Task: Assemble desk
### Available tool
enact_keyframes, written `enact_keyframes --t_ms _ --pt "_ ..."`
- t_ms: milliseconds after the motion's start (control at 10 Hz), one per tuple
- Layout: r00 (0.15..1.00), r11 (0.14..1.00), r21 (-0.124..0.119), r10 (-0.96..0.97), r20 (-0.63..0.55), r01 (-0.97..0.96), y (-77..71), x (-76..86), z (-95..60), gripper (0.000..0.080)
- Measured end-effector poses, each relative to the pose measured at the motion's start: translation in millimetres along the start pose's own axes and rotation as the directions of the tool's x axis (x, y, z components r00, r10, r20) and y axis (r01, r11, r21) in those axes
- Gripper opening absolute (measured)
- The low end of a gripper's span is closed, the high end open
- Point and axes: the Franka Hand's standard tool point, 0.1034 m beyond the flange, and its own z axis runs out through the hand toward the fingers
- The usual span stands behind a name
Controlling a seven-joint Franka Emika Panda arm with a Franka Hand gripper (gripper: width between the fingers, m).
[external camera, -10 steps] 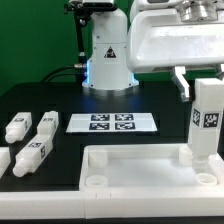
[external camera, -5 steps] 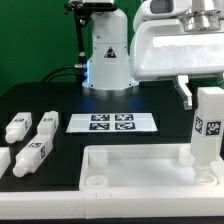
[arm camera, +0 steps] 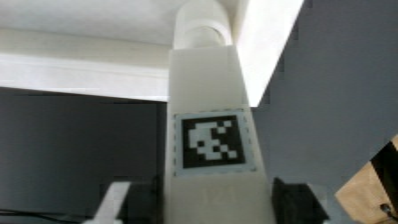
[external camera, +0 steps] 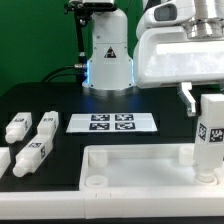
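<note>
Black table below; my gripper clamps a leg upright at the desk top's corner. Next, I judge: lower straight, then twist it home.

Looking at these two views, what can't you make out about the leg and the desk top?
- Leg lower end, seated in the desk top or not: exterior view, rim hides it; wrist view, the leg itself blocks it.
- White piece at exterior view's left edge: cut off, unidentifiable.
- Loose legs' tags: too small, exterior view.
- Desk top's right side: cut by exterior view's right edge.
</note>
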Motion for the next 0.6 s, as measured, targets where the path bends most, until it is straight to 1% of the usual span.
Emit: enact_keyframes --t_ms 300,400,600 --pt "1.0 1.0 -0.003 -0.004 -0.001 0.004 0.4 -6.3 6.2 0.0287" --pt "1.0 1.0 -0.005 -0.008 -0.017 0.008 -0.7 -8.6 8.9 0.0287" --pt "0.998 1.0 -0.01 -0.012 -0.065 0.011 0.1 -6.5 10.7 0.0287"
